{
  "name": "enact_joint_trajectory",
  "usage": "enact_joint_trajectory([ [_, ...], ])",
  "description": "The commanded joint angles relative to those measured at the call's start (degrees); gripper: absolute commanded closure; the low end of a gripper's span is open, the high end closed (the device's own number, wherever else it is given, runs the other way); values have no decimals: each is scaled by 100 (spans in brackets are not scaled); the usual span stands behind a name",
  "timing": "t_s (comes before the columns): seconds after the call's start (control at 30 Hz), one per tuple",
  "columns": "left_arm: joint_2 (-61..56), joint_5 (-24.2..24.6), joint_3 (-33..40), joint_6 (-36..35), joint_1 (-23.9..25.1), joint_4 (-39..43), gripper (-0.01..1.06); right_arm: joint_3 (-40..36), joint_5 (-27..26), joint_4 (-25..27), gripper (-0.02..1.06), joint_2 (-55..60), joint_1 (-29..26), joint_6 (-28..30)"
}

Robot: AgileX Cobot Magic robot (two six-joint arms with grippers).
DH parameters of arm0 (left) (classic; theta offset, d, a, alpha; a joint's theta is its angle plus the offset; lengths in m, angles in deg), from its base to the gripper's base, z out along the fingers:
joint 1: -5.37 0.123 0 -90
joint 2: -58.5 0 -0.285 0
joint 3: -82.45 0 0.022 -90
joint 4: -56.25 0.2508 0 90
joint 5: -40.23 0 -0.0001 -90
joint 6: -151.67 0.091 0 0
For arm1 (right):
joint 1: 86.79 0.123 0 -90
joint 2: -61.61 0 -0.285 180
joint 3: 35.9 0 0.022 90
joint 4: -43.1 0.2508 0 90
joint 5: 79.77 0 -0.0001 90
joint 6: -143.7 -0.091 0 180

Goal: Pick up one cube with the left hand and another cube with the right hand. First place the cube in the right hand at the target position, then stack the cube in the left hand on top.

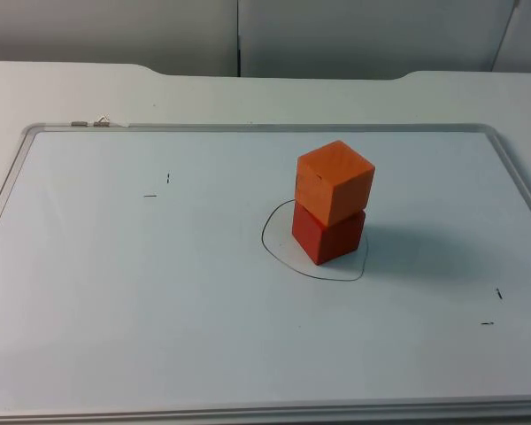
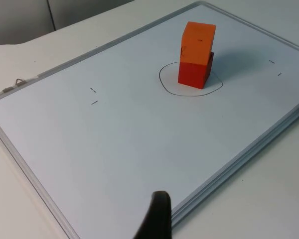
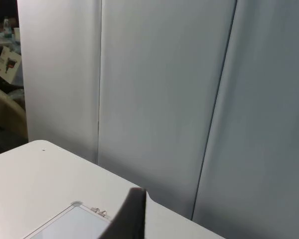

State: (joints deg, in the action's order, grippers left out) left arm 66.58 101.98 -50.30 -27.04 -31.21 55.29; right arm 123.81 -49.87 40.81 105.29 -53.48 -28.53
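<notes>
Top view: we see the orange cube (image 1: 336, 180) stacked on the red cube (image 1: 327, 234) inside the drawn circle (image 1: 283, 258), at 3 o'clock from the whiteboard (image 1: 159, 292) centre; stacking appears complete.

Left wrist view: the left gripper (image 2: 157, 216) hangs well apart from the stack; we cannot tell its state.

Right wrist view: the right gripper (image 3: 132, 214) faces the partition wall (image 3: 164, 99); state likewise unreadable. Next, we judge, both arms only wait.

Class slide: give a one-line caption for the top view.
Orange cube stacked slightly askew on red cube inside the drawn circle on the whiteboard.
</notes>
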Motion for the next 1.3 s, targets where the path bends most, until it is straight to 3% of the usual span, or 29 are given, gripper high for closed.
enact_joint_trajectory([
  [0.0, -29, -2, 53, -44, -16, -53, 29, -30, -4, -61, 13, -13, -1, 8],
  [0.27, -29, -2, 53, -10, -16, -79, 28, -30, -4, -61, 13, -13, -1, 8],
  [0.37, -29, -2, 53, 2, -16, -79, 5, -30, 17, -61, 13, -13, -1, 8],
  [0.43, -29, -2, 53, 2, -16, -79, 0, -30, 17, -61, 13, -13, -1, 8],
  [0.93, -29, -2, 53, 2, -16, -68, 0, -30, 78, -71, 13, -13, -1, 19],
  [1.07, -29, -2, 53, 2, 269, -68, 0, -30, 78, -71, 13, -13, -1, 19],
  [1.23, -29, -2, 53, 2, 1564, -56, 0, -30, 136, -45, 13, -13, -1, 142],
  [1.27, -29, -2, 53, 2, 1564, -56, 0, -30, 136, -45, 13, -13, -1, 142],
])
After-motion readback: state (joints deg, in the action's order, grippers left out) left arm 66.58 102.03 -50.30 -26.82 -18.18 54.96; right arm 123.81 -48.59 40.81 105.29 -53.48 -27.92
